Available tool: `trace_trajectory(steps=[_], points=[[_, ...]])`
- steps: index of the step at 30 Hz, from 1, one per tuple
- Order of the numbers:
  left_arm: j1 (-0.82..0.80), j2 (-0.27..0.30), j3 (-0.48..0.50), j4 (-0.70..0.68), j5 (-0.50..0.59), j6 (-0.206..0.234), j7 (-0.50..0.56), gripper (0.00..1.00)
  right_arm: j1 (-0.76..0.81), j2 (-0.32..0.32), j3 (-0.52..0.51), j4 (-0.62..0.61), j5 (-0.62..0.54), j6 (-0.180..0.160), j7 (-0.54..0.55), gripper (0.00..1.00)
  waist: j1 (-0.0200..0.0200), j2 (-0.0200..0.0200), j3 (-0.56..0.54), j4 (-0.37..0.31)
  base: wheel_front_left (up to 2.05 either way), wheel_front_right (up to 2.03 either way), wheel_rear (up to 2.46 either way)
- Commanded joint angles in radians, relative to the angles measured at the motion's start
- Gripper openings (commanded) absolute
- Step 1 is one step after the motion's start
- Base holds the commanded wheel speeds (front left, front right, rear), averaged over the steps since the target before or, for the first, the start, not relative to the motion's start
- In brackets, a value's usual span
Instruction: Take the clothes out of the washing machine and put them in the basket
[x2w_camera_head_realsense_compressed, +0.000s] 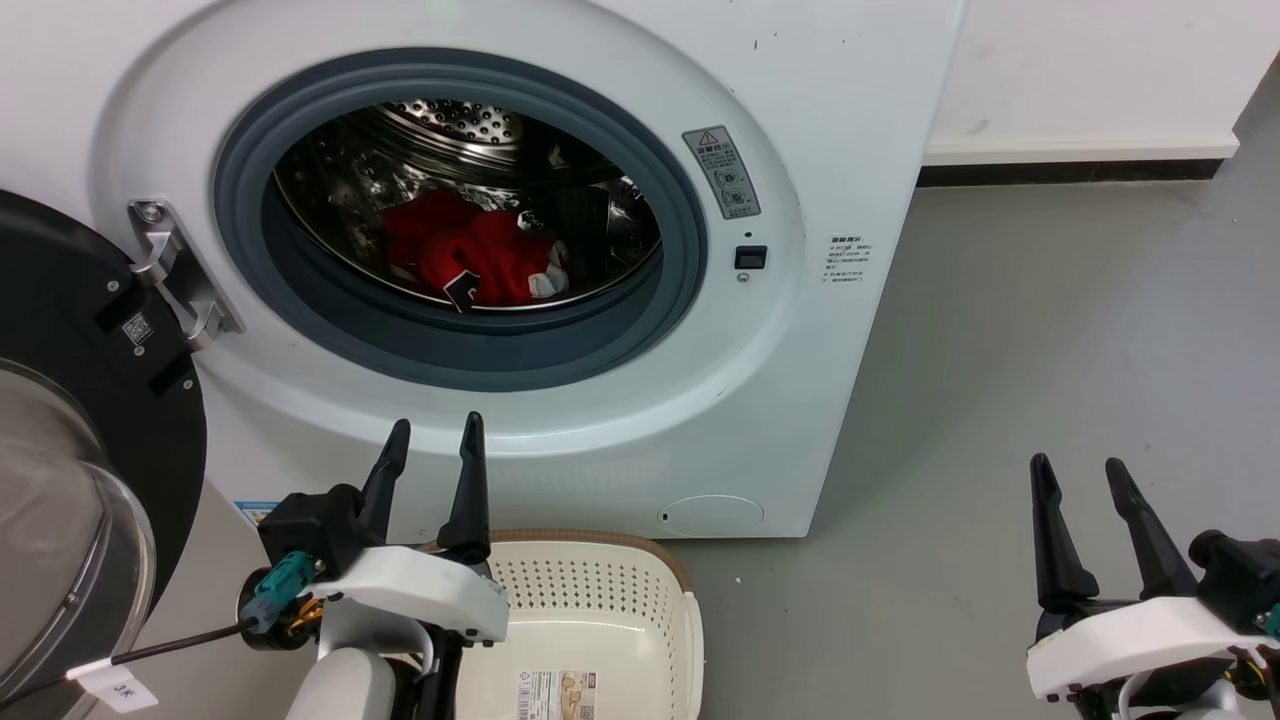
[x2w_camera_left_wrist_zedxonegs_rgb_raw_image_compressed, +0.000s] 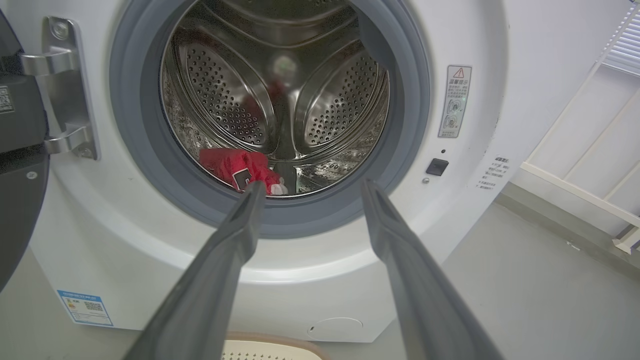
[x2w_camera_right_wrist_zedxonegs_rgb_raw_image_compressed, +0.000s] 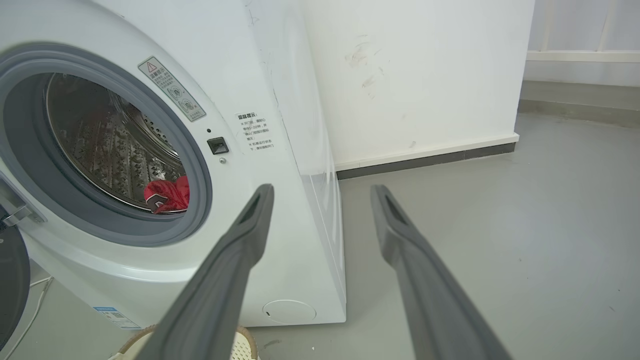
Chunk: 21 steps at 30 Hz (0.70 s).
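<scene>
We hold our left end effector (x2w_camera_head_realsense_compressed: 436, 428) before the washing machine (x2w_camera_head_realsense_compressed: 780, 420), above the basket (x2w_camera_head_realsense_compressed: 640, 600), its fingers fully apart and empty. Our right end effector (x2w_camera_head_realsense_compressed: 1078, 468) hangs over the grey floor (x2w_camera_head_realsense_compressed: 1050, 330), likewise parted and touching nothing. The red clothes (x2w_camera_head_realsense_compressed: 465, 255) lie at the bottom of the drum (x2w_camera_head_realsense_compressed: 450, 125), and the door (x2w_camera_head_realsense_compressed: 60, 330) stands open.

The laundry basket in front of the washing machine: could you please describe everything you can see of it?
The basket is cream-white plastic, rounded, with rows of small holes in its walls and a brown woven-look rim. It stands upright on the grey floor, close before the washing machine, below its round opening. Its visible inside holds only a label sticker on the bottom. The left gripper covers its left side.
</scene>
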<state>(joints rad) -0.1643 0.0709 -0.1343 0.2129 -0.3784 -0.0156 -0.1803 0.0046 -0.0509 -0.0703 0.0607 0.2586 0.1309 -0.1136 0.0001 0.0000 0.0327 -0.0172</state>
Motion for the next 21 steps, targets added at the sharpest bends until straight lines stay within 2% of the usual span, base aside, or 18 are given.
trace_trajectory(steps=[1, 21], points=[[-0.015, 0.007, -0.001, -0.006, 0.024, 0.004, -0.01, 1.0, 0.005, 0.0, 0.0, -0.016, -0.026, 0.0, -0.008, 1.0, 0.0, 0.0, 0.001, -0.001, 0.0, 0.0, 0.0], [-0.012, 0.009, -0.003, 0.009, 0.193, 0.019, -0.051, 1.0, 0.017, 0.001, -0.004, -0.014, -0.199, 0.0, -0.037, 1.0, 0.0, 0.0, 0.008, -0.01, 0.0, 0.0, 0.0]])
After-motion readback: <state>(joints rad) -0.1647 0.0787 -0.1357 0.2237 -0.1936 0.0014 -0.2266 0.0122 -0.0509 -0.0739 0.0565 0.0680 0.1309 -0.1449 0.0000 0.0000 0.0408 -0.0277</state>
